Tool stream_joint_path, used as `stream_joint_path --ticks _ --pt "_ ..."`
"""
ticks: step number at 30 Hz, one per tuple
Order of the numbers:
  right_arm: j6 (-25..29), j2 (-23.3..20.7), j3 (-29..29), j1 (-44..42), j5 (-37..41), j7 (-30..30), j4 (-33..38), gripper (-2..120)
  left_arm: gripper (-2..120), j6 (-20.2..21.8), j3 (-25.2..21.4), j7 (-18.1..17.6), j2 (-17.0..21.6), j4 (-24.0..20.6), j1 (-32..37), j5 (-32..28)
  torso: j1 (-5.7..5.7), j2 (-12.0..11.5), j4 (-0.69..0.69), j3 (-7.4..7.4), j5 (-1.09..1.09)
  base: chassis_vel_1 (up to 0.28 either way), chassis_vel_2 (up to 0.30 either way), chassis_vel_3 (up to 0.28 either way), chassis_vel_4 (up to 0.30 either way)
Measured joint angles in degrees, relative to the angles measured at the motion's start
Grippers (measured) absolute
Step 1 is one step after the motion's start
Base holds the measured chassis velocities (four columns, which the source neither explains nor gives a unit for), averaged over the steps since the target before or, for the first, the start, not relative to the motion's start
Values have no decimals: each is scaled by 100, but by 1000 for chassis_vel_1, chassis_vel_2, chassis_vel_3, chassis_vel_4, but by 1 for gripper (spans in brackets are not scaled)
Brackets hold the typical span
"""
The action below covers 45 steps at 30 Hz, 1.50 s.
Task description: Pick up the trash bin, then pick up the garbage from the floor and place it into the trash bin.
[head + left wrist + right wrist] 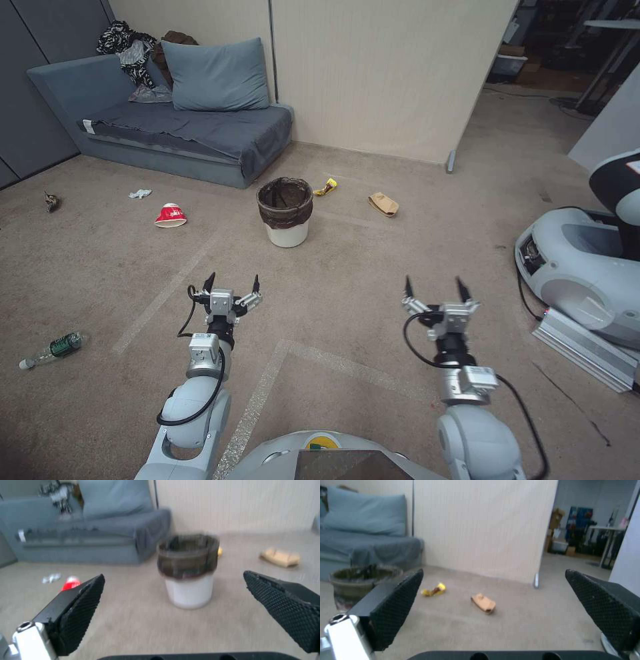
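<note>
Trash bin, a small white bucket with a dark bag folded over its rim, stands upright on the beige carpet floor, ahead of the robot and just off the front corner of the grey-blue sofa. Pale tape lines cross the carpet, one running from the robot's base toward the bin. Garbage lies scattered around it: a red-and-white paper cup on its side to the left, a white crumpled tissue beyond that, a small dark scrap farther left, and a clear bottle with a green label near the left edge. A yellow wrapper lies just behind the bin on the right, and a tan paper bag farther right.

Behind stands a cream partition wall, whose end leaves an opening into a darker room on the right. Another robot's grey base sits at the right edge, apart from the litter.

Both arms reach forward above bare carpet, well short of the bin. The left hand has its fingers spread, holding nothing, and its wrist view faces the bin squarely. The right hand is likewise spread and empty, its wrist view facing the wrapper and paper bag
</note>
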Motion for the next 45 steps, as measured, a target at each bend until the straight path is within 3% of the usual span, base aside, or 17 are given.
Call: stream_joint_path --ticks 2,4,8,12,15,19,45 --pt "14 5 3 -3 -11 -4 0 100 100 33 16 -20 5 -20 4 4 0 0 1 0 3 0 0 0 0" --pt "301 42 80 -9 -135 9 -1 100 100 296 186 -225 68 -323 70 51 1 -1 4 2 10 0 0 0 0" --pt "434 55 92 19 -153 25 -8 100 100 286 175 -228 63 -345 57 54 0 0 1 0 8 0 0 0 0" --pt "517 61 107 37 -155 45 -62 100 100 506 301 -391 105 -473 115 98 1 -2 9 3 5 0 0 0 0" --pt "563 63 106 68 -155 49 -79 100 100 596 361 -474 126 -569 122 128 0 -1 2 0 10 0 0 0 0" --pt "585 59 103 81 -154 43 -127 100 100 683 403 -546 140 -593 147 151 1 -1 5 2 6 0 0 0 0" --pt "596 30 88 112 42 -162 -314 100 100 632 374 -547 118 -473 142 203 0 -1 4 1 7 -6 7 7 -6"
